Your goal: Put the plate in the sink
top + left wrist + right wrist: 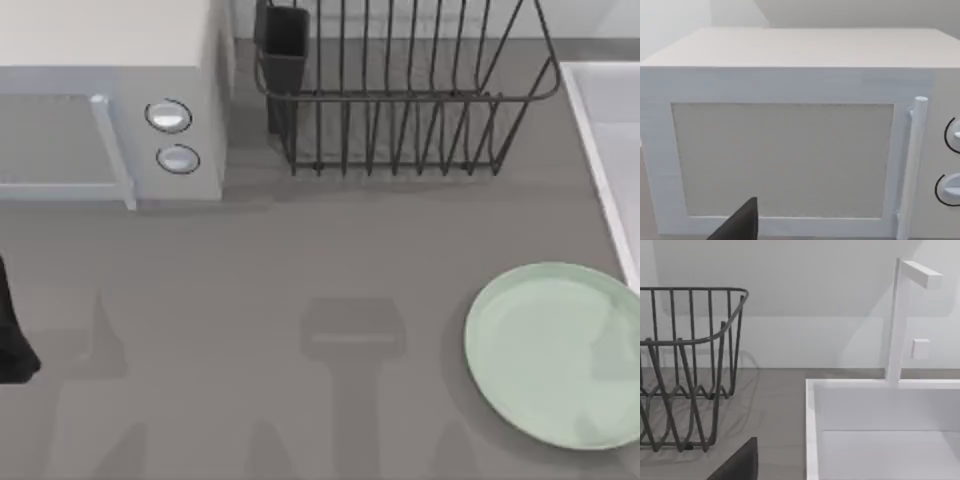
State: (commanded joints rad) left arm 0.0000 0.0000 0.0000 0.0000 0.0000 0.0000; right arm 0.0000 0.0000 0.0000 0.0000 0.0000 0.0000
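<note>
the plate (553,352) lies flat on the grey tabletop (300,260) near the right edge, just beside the sink's (608,150) pale rim but outside the basin, with nothing holding it. the sink runs along the table's right side; in the right wrist view its basin (880,440) sits beside the rack, with a white faucet (900,320) rising from its far rim. a black wire rack (400,100) stands at the back of the table, between the microwave and the sink, with a dark cup-like holder (283,45) at its left corner. the white microwave (110,100) takes up the back left, door shut, its handle (112,150) and two knobs (170,135) facing the front. the left arm (15,335) shows as a dark shape at the table's left edge, well apart from the plate. a dark gripper part shows low in the left wrist view (740,225), facing the microwave door (785,160), and another in the right wrist view (740,462); for both the left and the right gripper i cannot tell whether the fingers are apart or together.
</note>
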